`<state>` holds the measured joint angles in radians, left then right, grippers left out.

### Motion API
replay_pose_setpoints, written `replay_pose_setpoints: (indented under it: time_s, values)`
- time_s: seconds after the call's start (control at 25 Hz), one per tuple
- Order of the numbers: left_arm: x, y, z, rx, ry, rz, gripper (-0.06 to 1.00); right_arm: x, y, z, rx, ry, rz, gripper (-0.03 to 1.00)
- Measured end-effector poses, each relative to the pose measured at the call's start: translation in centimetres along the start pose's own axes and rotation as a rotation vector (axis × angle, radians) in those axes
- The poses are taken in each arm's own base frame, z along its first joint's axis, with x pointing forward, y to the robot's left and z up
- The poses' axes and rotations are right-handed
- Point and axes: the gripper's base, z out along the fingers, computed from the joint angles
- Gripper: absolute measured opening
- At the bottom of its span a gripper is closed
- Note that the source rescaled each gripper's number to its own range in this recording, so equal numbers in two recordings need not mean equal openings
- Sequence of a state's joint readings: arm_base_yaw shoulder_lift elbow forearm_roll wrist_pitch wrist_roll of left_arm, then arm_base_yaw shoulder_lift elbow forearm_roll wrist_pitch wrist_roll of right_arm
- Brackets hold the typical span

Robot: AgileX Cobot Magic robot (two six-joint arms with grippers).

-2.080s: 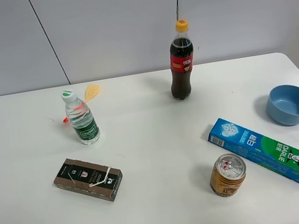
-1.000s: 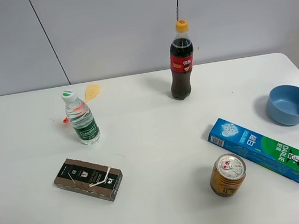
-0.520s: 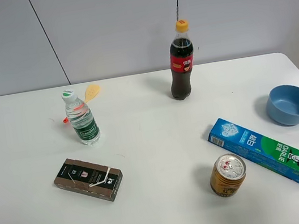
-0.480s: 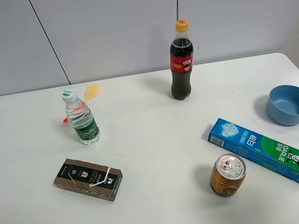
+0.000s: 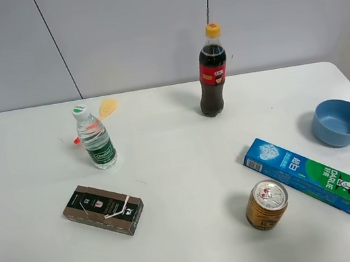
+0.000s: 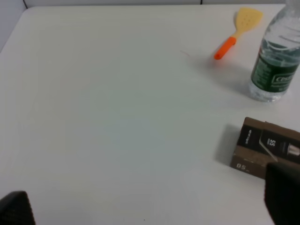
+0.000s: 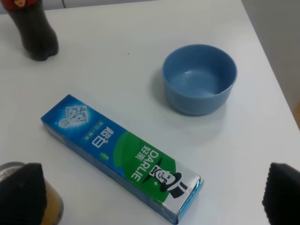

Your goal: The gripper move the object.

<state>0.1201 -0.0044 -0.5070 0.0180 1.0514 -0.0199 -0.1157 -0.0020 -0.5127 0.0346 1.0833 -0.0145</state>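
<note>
White table (image 5: 195, 249) carries everything. Toothpaste box (image 5: 308, 175) lies flat on the right, running diagonally. Cola bottle (image 5: 211, 71) is upright at the back, dark liquid nearly to the neck. Brown box (image 5: 103, 210) lies flat front-left. Blue bowl (image 5: 341, 122) near the right edge, nothing in it. Water bottle (image 5: 95, 137) is upright at the left, long axis vertical, cap up, water inside, just in front of an orange-handled spatula (image 5: 100, 115). Gold can (image 5: 266, 204) stands touching or just beside the toothpaste box. Left gripper (image 6: 150, 208) and right gripper (image 7: 152, 192): fingers spread wide, holding nothing.
</note>
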Motion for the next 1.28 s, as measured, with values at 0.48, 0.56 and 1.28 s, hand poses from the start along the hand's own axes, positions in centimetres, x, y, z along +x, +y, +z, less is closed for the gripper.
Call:
replay_pose_setpoints:
  time_s: [0.48, 0.56, 1.28]
  values:
    - [0.0, 0.0, 0.0, 0.0, 0.0, 0.0, 1.0, 0.07, -0.08, 0.29, 0.007, -0.006, 0.011, 0.87]
    - [0.0, 0.0, 0.0, 0.0, 0.0, 0.0, 1.0, 0.07, -0.08, 0.29, 0.007, -0.006, 0.011, 0.87]
    - [0.0, 0.0, 0.0, 0.0, 0.0, 0.0, 1.0, 0.07, -0.11, 0.29, 0.011, -0.006, 0.021, 0.87]
